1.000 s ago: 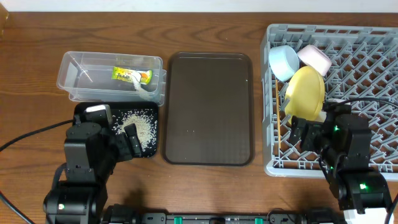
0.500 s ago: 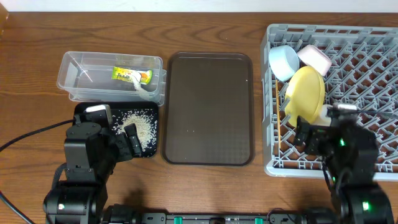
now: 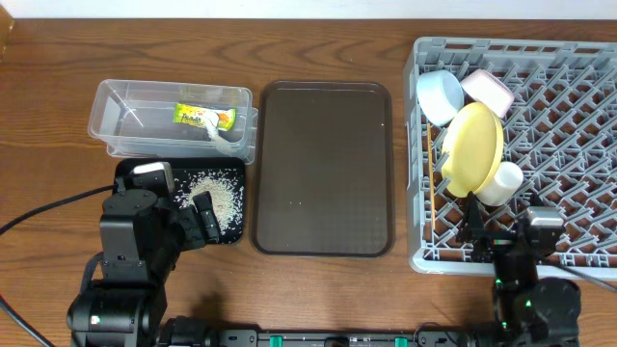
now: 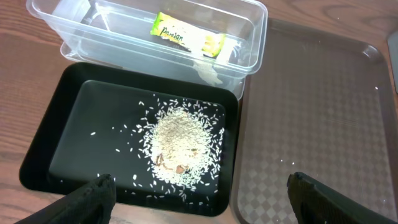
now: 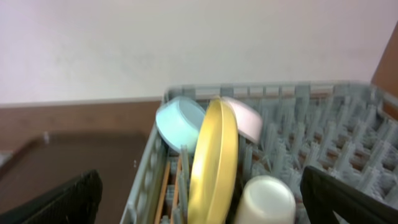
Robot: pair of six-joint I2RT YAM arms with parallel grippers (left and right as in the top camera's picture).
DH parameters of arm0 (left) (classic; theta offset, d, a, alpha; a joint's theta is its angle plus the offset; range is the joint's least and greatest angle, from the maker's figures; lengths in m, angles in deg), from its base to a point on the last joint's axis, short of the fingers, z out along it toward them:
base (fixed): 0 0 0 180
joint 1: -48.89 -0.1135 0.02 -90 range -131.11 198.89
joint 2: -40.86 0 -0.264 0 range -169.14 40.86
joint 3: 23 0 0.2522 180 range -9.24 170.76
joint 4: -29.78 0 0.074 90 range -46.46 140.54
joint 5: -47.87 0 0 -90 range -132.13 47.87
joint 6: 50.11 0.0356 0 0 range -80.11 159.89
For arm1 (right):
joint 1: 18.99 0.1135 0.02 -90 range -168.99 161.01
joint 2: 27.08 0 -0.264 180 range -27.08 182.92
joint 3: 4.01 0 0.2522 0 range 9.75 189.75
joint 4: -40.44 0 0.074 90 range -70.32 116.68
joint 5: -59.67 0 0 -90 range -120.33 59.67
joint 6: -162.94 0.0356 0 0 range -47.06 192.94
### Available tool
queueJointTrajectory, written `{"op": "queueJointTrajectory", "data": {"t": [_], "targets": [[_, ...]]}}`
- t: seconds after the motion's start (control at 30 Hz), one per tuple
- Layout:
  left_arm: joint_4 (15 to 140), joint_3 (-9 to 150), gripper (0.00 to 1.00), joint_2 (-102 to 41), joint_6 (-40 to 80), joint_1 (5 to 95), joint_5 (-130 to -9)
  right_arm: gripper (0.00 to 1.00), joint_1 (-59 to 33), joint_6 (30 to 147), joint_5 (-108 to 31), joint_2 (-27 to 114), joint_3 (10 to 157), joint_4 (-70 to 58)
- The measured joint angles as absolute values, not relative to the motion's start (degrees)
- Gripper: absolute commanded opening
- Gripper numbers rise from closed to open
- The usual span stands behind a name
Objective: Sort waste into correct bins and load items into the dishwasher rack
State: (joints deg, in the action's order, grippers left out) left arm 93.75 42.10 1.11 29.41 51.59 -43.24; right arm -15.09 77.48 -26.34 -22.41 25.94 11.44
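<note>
The grey dishwasher rack [image 3: 578, 58] holds the light blue bowl [image 3: 440, 96], the white bowl [image 3: 488, 89], the yellow plate [image 3: 472, 145] on edge, the pale cup [image 3: 499, 182] upside down, and the chopsticks [image 3: 436, 207] along its left wall. The same items show in the right wrist view: plate [image 5: 214, 155], cup [image 5: 267, 199], blue bowl [image 5: 179, 123]. The wrapper [image 3: 203, 117] lies in the clear tub [image 3: 106, 106]. The rice [image 3: 220, 196] lies in the black tray [image 3: 130, 172]. My right gripper [image 3: 501, 236] is open and empty at the rack's front edge. My left gripper [image 4: 199, 199] is open over the black tray's near edge.
The brown serving tray [image 3: 323, 169] lies between the bins and the rack. A crumpled bit of clear film [image 4: 208, 73] hangs over the tub's front wall. Wooden table all around.
My right arm has pulled back toward the front edge of the rack, leaving the pale cup standing beside the yellow plate. The left arm has not moved.
</note>
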Motion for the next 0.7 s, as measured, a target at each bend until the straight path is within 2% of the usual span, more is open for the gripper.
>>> {"op": "queueJointTrajectory", "data": {"t": [0.3,0.5,0.7], "targets": [[93.7,42.1,0.90,1.1,29.4,51.6,-43.2,0.99,-17.4,73.3,-26.2,-26.3,12.7,28.7],[93.7,42.1,0.90,1.1,29.4,51.6,-43.2,0.99,-17.4,71.2,-28.7,-26.3,10.1,22.7],[93.6,42.0,0.90,1.1,29.4,51.6,-43.2,0.99,-17.4,70.2,-30.4,-26.3,10.1,22.7]]}}
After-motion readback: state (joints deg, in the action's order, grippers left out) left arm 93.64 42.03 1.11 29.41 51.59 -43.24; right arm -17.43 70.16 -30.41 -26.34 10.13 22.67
